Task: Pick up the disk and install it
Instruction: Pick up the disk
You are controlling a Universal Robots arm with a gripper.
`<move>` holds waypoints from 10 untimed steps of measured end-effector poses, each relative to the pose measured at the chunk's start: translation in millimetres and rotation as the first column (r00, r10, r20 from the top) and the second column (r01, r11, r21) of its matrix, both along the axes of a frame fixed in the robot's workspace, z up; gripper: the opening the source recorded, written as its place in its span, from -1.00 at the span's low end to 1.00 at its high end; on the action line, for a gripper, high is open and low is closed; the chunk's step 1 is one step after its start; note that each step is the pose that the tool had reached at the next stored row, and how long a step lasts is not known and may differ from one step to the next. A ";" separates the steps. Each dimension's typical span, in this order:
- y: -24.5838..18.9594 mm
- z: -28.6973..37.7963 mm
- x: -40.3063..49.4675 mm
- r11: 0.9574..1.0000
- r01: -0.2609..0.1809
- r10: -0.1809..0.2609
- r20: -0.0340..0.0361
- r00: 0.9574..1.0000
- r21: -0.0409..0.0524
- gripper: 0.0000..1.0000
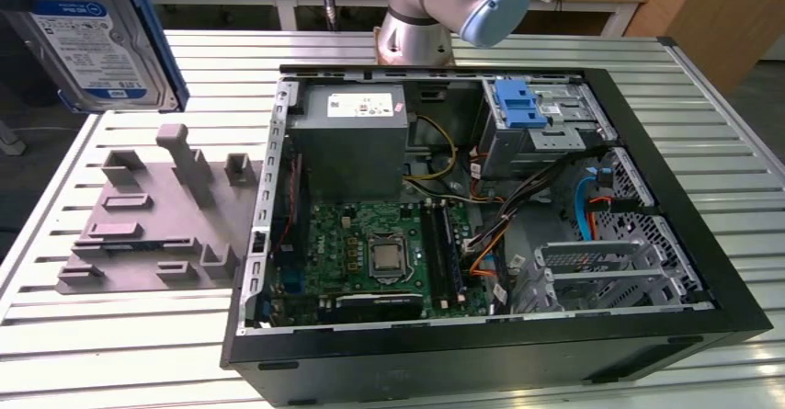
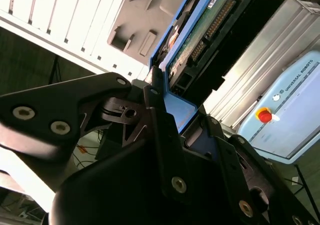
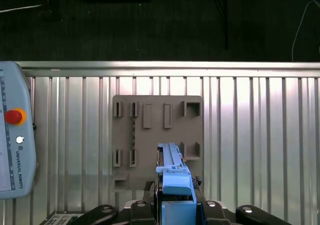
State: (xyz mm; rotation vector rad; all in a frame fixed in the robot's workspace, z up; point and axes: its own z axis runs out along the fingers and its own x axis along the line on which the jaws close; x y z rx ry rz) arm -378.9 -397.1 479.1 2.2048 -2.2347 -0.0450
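Blue-framed disk (image 1: 92, 41) sits clamped in the claw (image 3: 177, 205) above the grey holder (image 3: 157, 135), outside the open computer case (image 1: 491, 358).

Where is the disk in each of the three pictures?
Exterior view: the disk hangs high at the exterior view's left, above the grey slotted plate.
Second wrist view: the disk, green underside showing, beside the plate.
First wrist view: edge-on, blue-framed, before the plate.
Shared landmark: the plate.
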 end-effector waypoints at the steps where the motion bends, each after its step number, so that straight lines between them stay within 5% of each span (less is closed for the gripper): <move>1: -0.5 0.0 1.5 1.000 0.000 0.000 0.000 1.000 0.000 -0.27; 10: -2.3 0.1 10.2 1.000 0.000 0.000 -0.001 1.000 0.000 -0.27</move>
